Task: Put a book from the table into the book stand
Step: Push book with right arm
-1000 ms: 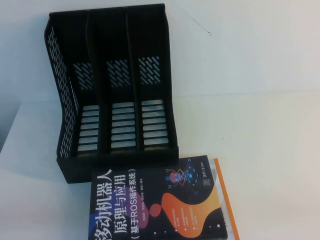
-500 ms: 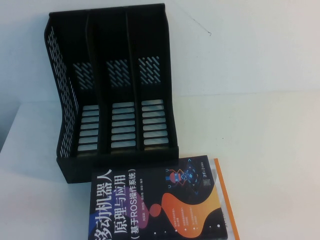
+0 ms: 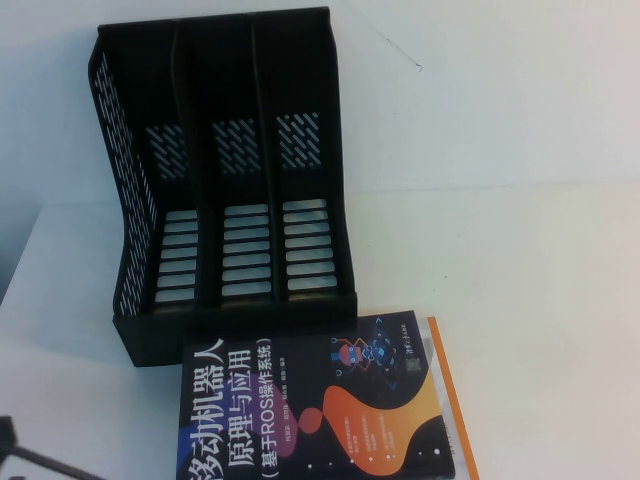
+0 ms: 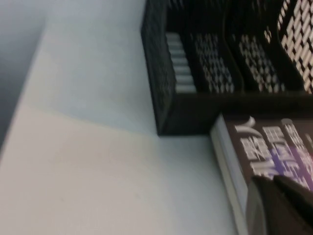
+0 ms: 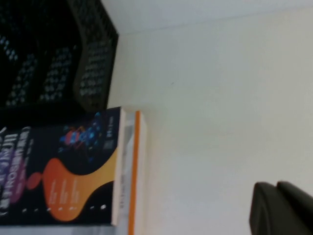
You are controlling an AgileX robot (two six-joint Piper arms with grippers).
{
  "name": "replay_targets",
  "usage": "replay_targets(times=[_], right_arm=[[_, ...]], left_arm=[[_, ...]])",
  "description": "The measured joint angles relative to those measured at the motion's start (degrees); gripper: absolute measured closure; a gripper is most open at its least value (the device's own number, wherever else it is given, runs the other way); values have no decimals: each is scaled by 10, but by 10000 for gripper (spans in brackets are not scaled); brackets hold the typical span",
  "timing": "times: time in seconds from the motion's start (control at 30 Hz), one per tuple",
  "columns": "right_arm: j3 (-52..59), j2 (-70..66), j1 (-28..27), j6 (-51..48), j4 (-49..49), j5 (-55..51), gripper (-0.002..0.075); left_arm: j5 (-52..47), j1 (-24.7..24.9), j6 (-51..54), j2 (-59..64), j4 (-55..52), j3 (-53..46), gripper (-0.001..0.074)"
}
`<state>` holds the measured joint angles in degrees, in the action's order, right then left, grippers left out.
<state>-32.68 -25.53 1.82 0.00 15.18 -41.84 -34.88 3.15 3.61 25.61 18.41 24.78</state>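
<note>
The book (image 3: pixel 320 405), black with orange and purple shapes and a white Chinese title, lies flat on the white table (image 3: pixel 540 280) just in front of the book stand (image 3: pixel 225 180). The stand is black, has three upright slots, and all hold nothing. In the left wrist view my left gripper (image 4: pixel 274 188) hovers over the book's (image 4: pixel 274 152) near left corner, fingertips together and holding nothing, with the stand (image 4: pixel 220 63) beyond. In the right wrist view my right gripper (image 5: pixel 276 193) is shut and empty over bare table to the right of the book (image 5: pixel 63 171) and stand (image 5: pixel 54 54).
A white book with an orange border (image 3: pixel 448 390) lies under the black book, sticking out on its right side; it also shows in the right wrist view (image 5: pixel 133 171). A dark part of the left arm (image 3: pixel 30 458) shows at the high view's bottom left corner.
A dark part of the left arm has come into the high view at the bottom left corner. The book and the stand have not moved.
</note>
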Motion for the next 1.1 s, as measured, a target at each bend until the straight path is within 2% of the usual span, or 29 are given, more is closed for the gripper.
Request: replay_targets(times=[0.07, 0.2, 0.33, 0.43, 0.67, 0.8, 0.87, 1.1], right_arm=[[-13, -59, 0, -50, 72, -3, 718], [-28, -185, 0, -185, 210, -19, 718], [-38, -317, 2, -283, 291, -15, 718], [-53, -407, 32, -308, 304, 13, 718], [-107, -567, 162, -310, 308, 97, 718], [-144, -647, 193, -308, 309, 115, 718], [-159, -675, 201, -306, 307, 117, 718], [-186, -731, 210, -290, 280, 123, 718]], left_arm=[[-29, 3, 20, 52, 42, 1, 738], [-72, 6, 142, 150, 134, 1, 738], [-66, 6, 217, 211, 225, 1, 738], [-37, 6, 230, 229, 270, 1, 738], [-5, 6, 216, 235, 320, 1, 738], [-9, 6, 193, 235, 326, 1, 731], [-14, 6, 191, 235, 328, 2, 708], [-37, 6, 187, 235, 336, 17, 545]])
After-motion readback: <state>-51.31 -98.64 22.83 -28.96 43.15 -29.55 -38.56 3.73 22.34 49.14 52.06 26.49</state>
